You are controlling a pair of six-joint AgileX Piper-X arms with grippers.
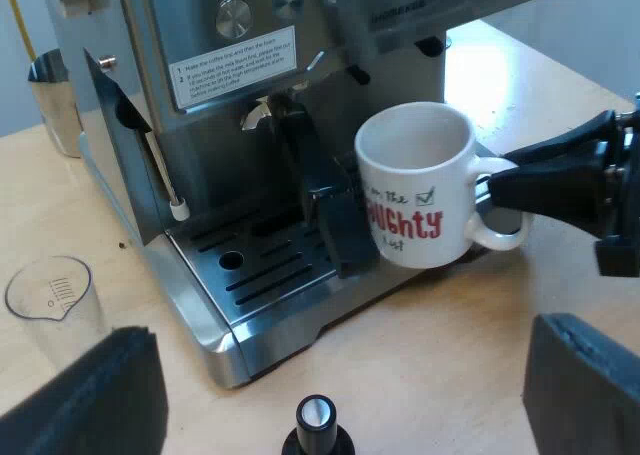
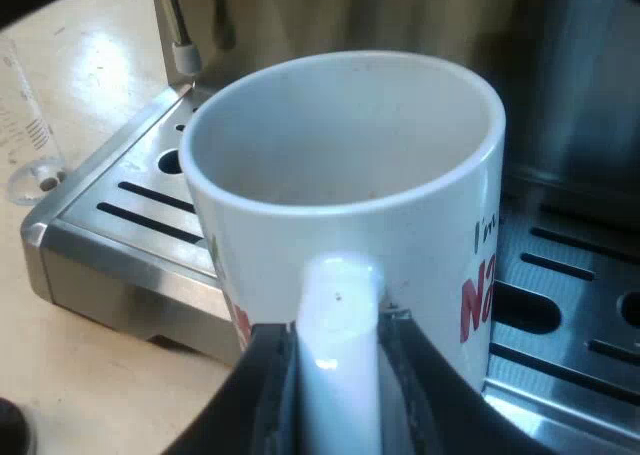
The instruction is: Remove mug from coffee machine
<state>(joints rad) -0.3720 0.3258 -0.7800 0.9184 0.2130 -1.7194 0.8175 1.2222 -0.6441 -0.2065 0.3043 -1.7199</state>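
A white mug [image 1: 415, 190] with red lettering stands upright at the edge of the espresso machine's [image 1: 300, 55] slotted drip tray [image 1: 260, 265]; I cannot tell whether it rests on the tray or hangs just above it. My right gripper [image 1: 497, 187] is shut on the mug's handle [image 2: 338, 375], one black finger on each side of it, and the mug [image 2: 340, 175] is empty inside. My left gripper [image 1: 340, 333] is held open over the wooden table before the machine, with nothing between its fingers. The holder's dark handle [image 1: 325, 200] juts from the machine's front beside the mug.
A tamper with a black knob [image 1: 316, 420] stands on the table below my left gripper. A clear measuring glass [image 1: 50, 295] sits near the drip tray's corner. A metal jug [image 1: 55, 100] stands behind the machine's side. The steam wand [image 1: 168, 180] hangs over the tray.
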